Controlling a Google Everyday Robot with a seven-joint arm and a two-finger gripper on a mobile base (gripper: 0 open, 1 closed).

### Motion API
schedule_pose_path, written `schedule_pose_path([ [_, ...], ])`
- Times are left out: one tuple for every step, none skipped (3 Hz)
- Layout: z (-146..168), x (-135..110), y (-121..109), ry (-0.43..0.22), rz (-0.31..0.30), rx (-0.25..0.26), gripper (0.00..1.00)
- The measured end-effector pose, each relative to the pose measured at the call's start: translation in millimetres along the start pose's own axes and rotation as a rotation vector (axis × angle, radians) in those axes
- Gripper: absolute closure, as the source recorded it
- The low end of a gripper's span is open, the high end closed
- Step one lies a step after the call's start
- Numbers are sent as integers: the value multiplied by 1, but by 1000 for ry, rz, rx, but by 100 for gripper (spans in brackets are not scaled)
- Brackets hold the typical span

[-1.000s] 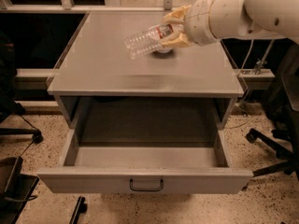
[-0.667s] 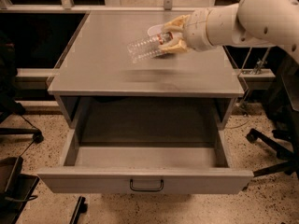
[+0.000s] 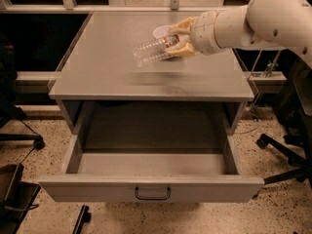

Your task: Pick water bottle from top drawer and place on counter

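Observation:
The water bottle (image 3: 152, 50), clear and ribbed with a red-and-white label, is held nearly level above the counter (image 3: 107, 67), its base pointing left. My gripper (image 3: 178, 39) is opening around the bottle's label end, with tan fingers (image 3: 181, 50) above and below it. It hangs over the counter's right middle. A blurred shadow lies on the counter under the bottle. The top drawer (image 3: 151, 189) is pulled fully open below, its inside bare, with a dark loop handle (image 3: 152, 194) at the front centre.
A white bowl (image 3: 161, 31) sits on the counter behind the gripper, partly hidden. My white arm (image 3: 263, 18) reaches in from the upper right. Office chair bases stand on the speckled floor at right (image 3: 285, 152) and left (image 3: 19, 135).
The gripper with the bottle has moved slightly left and toward the counter's middle; the bottle has levelled out a little. The drawer has not moved.

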State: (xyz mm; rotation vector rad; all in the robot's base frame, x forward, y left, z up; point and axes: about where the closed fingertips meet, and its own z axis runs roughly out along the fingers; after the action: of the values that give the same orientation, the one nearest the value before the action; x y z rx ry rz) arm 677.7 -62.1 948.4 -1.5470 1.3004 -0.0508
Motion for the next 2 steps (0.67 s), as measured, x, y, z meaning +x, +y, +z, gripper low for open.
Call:
schedule_pose_path([
  [0,0,0,0,0,0,35],
  [0,0,0,0,0,0,12],
])
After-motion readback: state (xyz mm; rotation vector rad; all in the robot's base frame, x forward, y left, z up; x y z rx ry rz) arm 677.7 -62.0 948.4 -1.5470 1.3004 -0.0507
